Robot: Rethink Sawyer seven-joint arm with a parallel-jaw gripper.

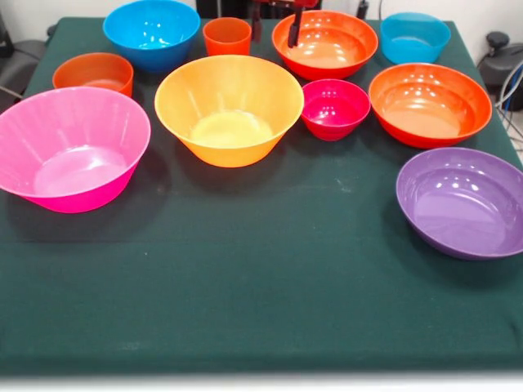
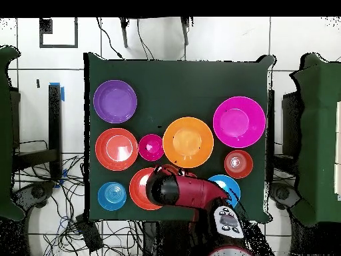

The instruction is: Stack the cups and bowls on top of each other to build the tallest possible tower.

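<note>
The orange-red cup (image 1: pixel 227 37) stands upright at the far side, between a blue bowl (image 1: pixel 151 33) and an orange-red bowl (image 1: pixel 325 42). The large yellow-orange bowl (image 1: pixel 229 110) stands alone mid-table with nothing in it. A large pink bowl (image 1: pixel 73 151), small magenta bowl (image 1: pixel 335 108), second orange-red bowl (image 1: pixel 429 104) and purple bowl (image 1: pixel 462 200) stand apart around it. My gripper (image 1: pixel 276 24) shows only its tips at the top edge, open and empty, between the cup and the far orange-red bowl. In the overhead view the arm (image 2: pixel 183 190) hides the cup.
A squat small orange bowl (image 1: pixel 94 73) stands at the far left and a small blue bowl (image 1: pixel 414 37) at the far right. The green cloth (image 1: pixel 261 302) covers the table. Cables lie on the floor (image 2: pixel 73 220) beside the table.
</note>
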